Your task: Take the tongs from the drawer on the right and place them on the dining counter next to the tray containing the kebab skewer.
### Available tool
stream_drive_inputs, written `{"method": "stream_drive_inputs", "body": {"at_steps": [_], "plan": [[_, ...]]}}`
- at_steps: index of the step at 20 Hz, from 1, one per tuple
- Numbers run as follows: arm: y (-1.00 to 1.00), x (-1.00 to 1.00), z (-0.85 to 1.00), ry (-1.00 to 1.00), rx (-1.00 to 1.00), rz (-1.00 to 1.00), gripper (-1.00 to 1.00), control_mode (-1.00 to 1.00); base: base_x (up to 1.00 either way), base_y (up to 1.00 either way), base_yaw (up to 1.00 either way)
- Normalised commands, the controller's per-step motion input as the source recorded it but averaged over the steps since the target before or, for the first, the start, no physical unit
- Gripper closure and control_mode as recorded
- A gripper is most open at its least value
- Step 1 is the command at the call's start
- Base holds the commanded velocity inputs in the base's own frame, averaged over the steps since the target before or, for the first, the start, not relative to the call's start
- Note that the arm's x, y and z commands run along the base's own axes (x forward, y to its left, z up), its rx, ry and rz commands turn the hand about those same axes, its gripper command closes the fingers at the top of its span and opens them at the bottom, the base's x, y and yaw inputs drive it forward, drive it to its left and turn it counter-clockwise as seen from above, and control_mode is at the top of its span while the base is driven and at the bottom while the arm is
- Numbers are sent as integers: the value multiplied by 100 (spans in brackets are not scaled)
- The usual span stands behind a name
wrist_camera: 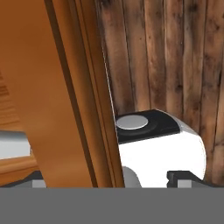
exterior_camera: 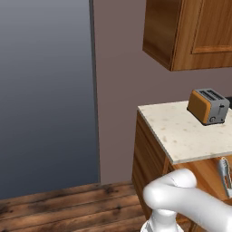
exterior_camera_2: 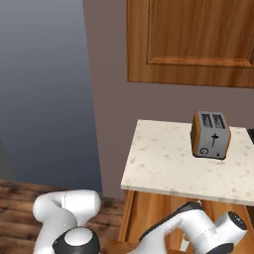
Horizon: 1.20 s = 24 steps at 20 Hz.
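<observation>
My left base view looks forward and down from behind the arm's left at the toaster (exterior_camera: 209, 106) on the bench (exterior_camera: 181, 136). My right base view faces the same toaster (exterior_camera_2: 211, 135) and bench (exterior_camera_2: 163, 163) from the other side, somewhat nearer. My hand view sits close against a wood panel (wrist_camera: 57, 96) below that toaster, plank floor (wrist_camera: 175, 57) beyond.

The toaster (exterior_camera: 208, 106) is orange-sided with grey ends, the countertop (exterior_camera: 181, 133) beige and speckled, the cabinets (exterior_camera: 190, 31) medium-brown wood, the floor (exterior_camera: 59, 210) dark planks.
</observation>
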Motion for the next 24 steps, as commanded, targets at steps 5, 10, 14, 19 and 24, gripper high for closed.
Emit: {"method": "stream_drive_inputs", "body": {"at_steps": [5,10,14,19,24], "plan": [[0,-82,-8,0,0,0,-100,-100,0,0,0],[0,-40,1,1,0,2,-100,-100,0,0,0],[0,-7,37,10,0,3,-100,-100,0,0,0],[0,0,54,12,-2,2,-100,-100,0,0,0],[0,0,62,12,-3,3,-100,-100,0,0,0]]}}
